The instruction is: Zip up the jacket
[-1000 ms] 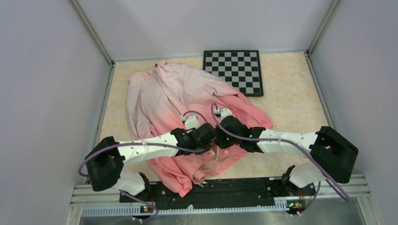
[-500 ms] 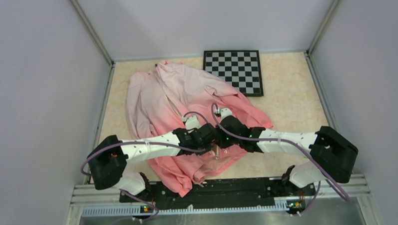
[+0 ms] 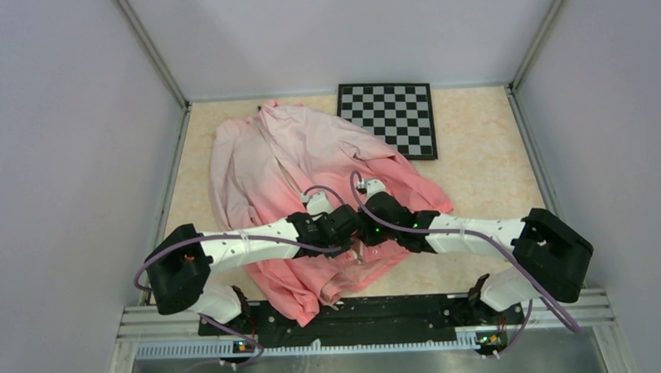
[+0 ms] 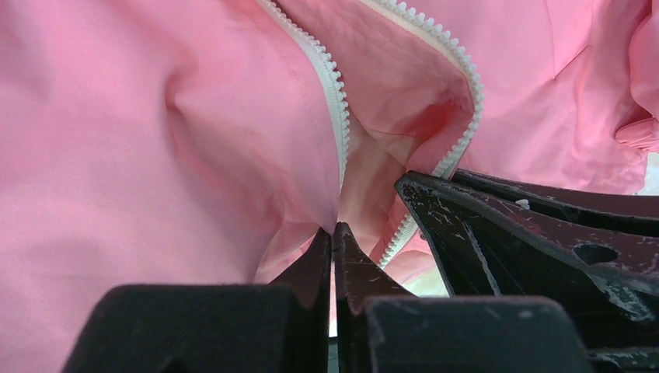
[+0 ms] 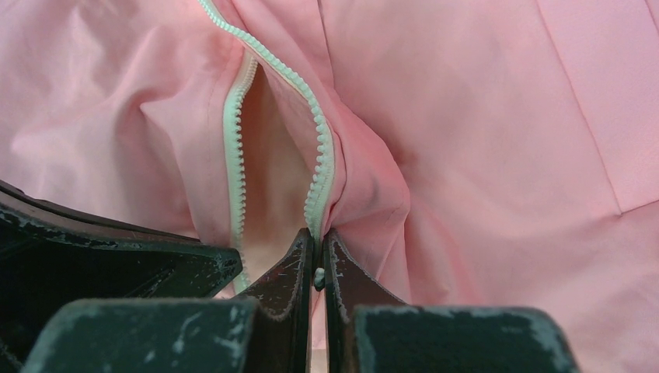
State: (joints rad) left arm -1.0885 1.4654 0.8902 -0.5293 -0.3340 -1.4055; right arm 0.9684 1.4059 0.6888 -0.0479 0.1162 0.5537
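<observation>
Jacket [image 3: 309, 146] lay crumpled at the middle of the table [image 3: 476, 165], pale collar toward 12 o'clock, coral hem toward 6, unchanged from a second before. Left gripper [image 4: 332, 233] was pinched shut on fabric beside one white zipper [image 4: 336, 93] row, right gripper [image 5: 319, 242] clamped on the other row's end. Checkerboard [image 3: 389, 118] sat at 1 o'clock of the jacket.

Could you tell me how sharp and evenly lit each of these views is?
Top external view: soft, even light, the jacket sharp, no glare. Left wrist view: the zipper teeth crisp, the fold between them in shadow. Right wrist view: teeth crisp, the finger bases nearest the lens slightly soft.
</observation>
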